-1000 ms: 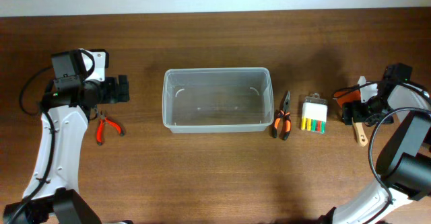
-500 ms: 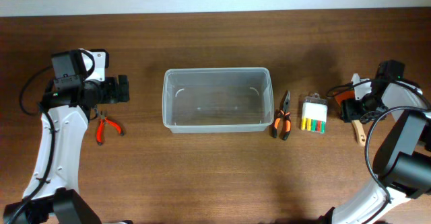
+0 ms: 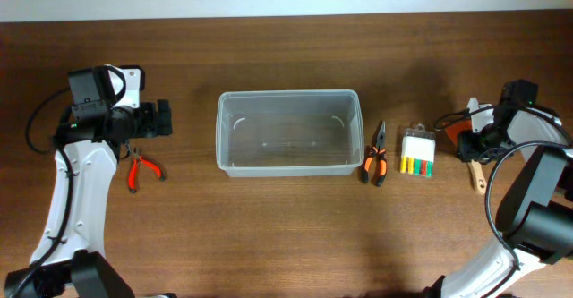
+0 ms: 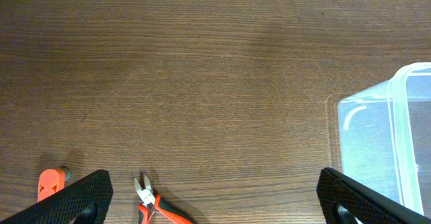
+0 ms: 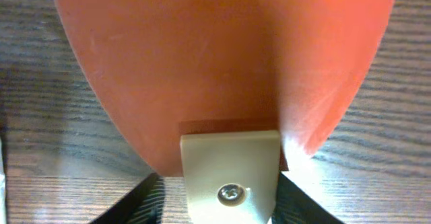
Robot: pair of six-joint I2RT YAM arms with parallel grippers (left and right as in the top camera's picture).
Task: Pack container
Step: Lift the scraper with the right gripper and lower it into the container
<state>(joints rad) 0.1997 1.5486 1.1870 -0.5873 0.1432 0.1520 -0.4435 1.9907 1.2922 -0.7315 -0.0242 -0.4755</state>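
Right wrist view shows the right gripper (image 5: 217, 205) straddling the orange spatula (image 5: 222, 62) at its handle, whether clamped I cannot tell, so seat the jaws squarely before carrying it left to the empty container (image 3: 288, 166) mid-table; the left gripper (image 4: 215, 198) hangs open.

White rounded shells are covering the left arm (image 3: 79, 186) and the right arm (image 3: 535, 191) — thin black cables (image 3: 36, 119) are looping beside both, black textured fingertips (image 4: 77, 198) showing.

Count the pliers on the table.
2: red-handled pliers lie beside the left arm; orange-and-black-handled pliers lie just right of the clear rectangular plastic tub.
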